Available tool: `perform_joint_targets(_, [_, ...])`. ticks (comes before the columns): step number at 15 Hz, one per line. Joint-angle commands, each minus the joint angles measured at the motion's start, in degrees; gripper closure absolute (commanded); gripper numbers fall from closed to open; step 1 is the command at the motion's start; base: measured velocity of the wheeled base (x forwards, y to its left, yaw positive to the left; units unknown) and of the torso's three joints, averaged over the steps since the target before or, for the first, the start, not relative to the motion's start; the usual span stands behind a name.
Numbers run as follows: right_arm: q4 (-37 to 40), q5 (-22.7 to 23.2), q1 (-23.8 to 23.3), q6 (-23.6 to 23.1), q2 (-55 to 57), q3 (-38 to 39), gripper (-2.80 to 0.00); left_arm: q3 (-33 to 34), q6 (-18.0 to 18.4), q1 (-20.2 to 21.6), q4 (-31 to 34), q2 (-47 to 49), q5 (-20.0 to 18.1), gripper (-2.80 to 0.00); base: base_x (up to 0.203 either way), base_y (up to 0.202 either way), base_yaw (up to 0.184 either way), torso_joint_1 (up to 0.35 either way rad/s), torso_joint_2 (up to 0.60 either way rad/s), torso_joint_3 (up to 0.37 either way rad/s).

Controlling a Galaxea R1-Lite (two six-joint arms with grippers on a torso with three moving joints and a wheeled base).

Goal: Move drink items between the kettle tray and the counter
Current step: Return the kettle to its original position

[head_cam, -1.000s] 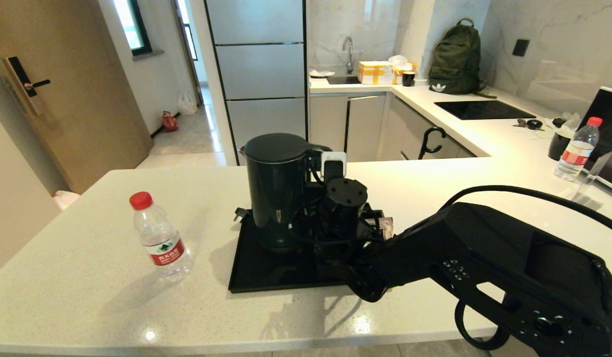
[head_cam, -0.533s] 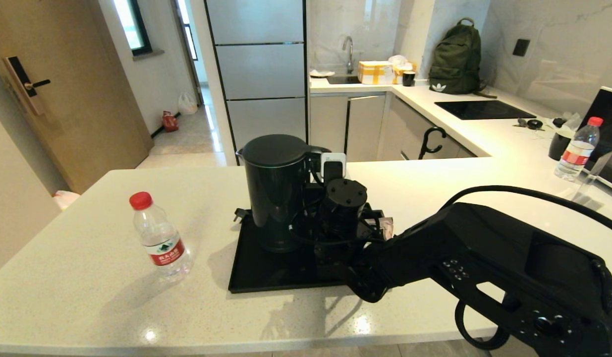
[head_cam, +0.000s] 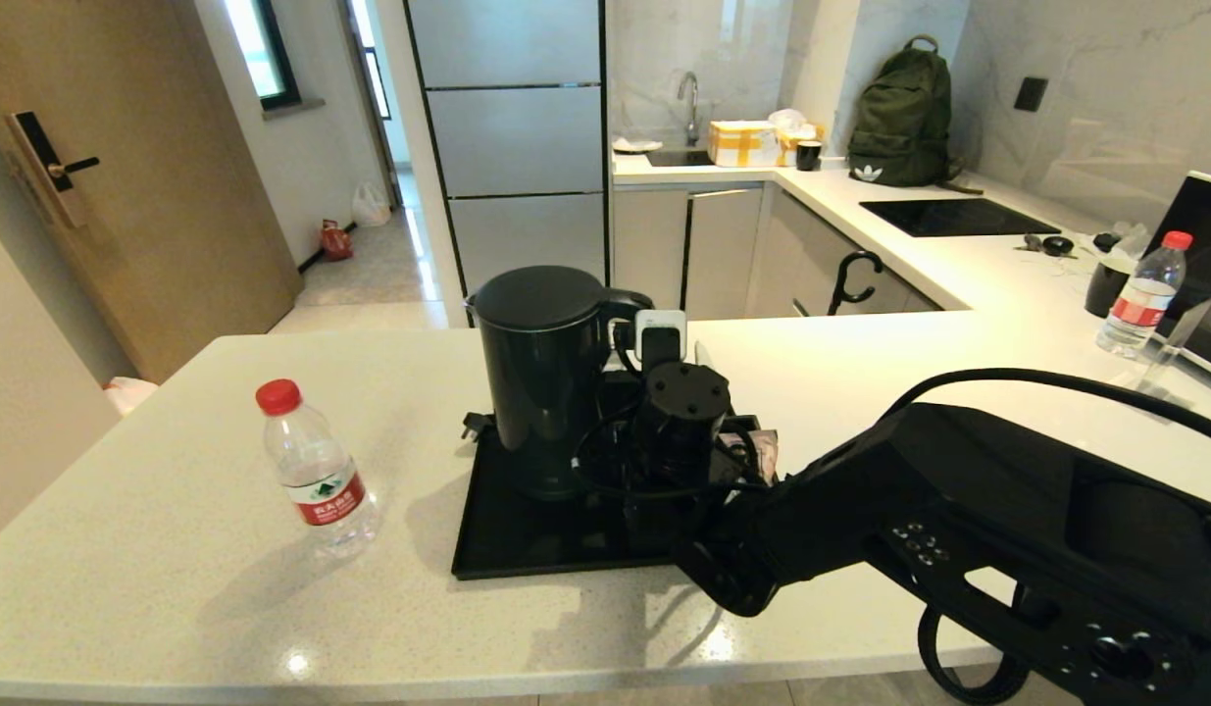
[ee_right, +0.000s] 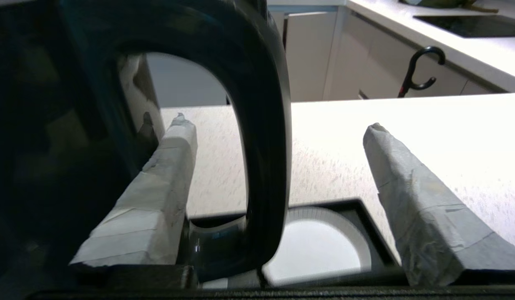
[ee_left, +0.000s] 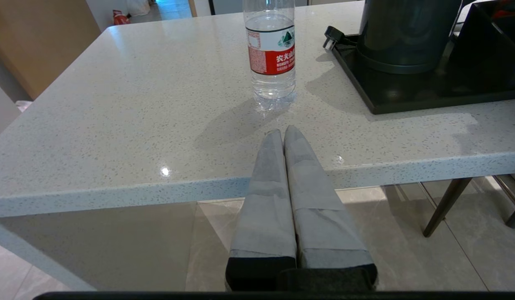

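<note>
The tall black kettle [head_cam: 539,378] stands upright on the left part of the black kettle tray [head_cam: 527,544]. My right gripper [ee_right: 277,123] is open, its taped fingers [ee_right: 407,179] either side of the kettle's handle [ee_right: 265,137] without pressing it. In the head view the right arm [head_cam: 958,490] reaches in from the right and hides the fingers. A pinkish tea sachet [head_cam: 767,449] peeks out beside the wrist. The water bottle [head_cam: 316,471] stands on the counter [head_cam: 174,549] left of the tray. My left gripper [ee_left: 283,131] is shut and empty, low before the counter's front edge.
A second red-capped bottle [head_cam: 1144,294] and a small black cup [head_cam: 1105,279] stand on the far right counter. A plug [ee_left: 330,33] lies at the tray's back left corner. A green backpack [head_cam: 904,118] sits by the back wall.
My right gripper's jaws have spread apart off the kettle handle. The kettle has shifted slightly to the left on the tray. The left arm and the bottle have not moved.
</note>
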Motion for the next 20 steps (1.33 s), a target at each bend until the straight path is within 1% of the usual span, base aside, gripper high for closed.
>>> perform_joint_targets(1, [-0.3, -1.4, 1.2, 0.8, -1.6, 1.4, -2.80, -0.1, 0.0, 0.0, 0.0, 0.0, 0.0, 0.00, 0.000, 0.000, 0.000, 0.000, 0.00, 0.000])
perform_joint_targets(4, [-0.1, -1.5, 1.3, 0.9, -2.6, 1.5, -2.80, 0.0, 0.0, 0.0, 0.0, 0.0, 0.0, 0.00, 0.000, 0.000, 0.000, 0.000, 0.00, 0.000])
perform_joint_targets(7, [-0.3, -1.8, 1.3, 0.9, -2.6, 4.5, -2.80, 0.0, 0.0, 0.1, 0.0, 0.1, 0.0, 0.00, 0.000, 0.000, 0.000, 0.000, 0.00, 0.000])
perform_joint_targets(8, [-0.3, -1.8, 1.3, 0.9, -2.6, 4.5, -2.80, 0.0, 0.0, 0.1, 0.0, 0.1, 0.0, 0.00, 0.000, 0.000, 0.000, 0.000, 0.00, 0.000])
perform_joint_targets(9, [0.0, -3.3, 1.3, 0.7, -1.9, 4.1, -2.80, 0.0, 0.0, 0.0, 0.0, 0.1, 0.0, 0.00, 0.000, 0.000, 0.000, 0.000, 0.00, 0.000])
perform_joint_targets(11, [0.5, -4.7, 1.4, 0.0, -0.9, 3.6, -2.80, 0.0, 0.0, 0.0, 0.0, 0.1, 0.0, 0.00, 0.000, 0.000, 0.000, 0.000, 0.00, 0.000])
perform_joint_targets(15, [2.0, -5.7, 1.8, -0.8, -0.7, 2.6, -2.80, 0.0, 0.0, 0.0, 0.0, 0.0, 0.0, 0.00, 0.000, 0.000, 0.000, 0.000, 0.00, 0.000])
perform_joint_targets(20, [1.7, -5.8, 2.1, -0.8, -0.9, 2.7, -2.80, 0.0, 0.0, 0.0, 0.0, 0.0, 0.0, 0.00, 0.000, 0.000, 0.000, 0.000, 0.00, 0.000])
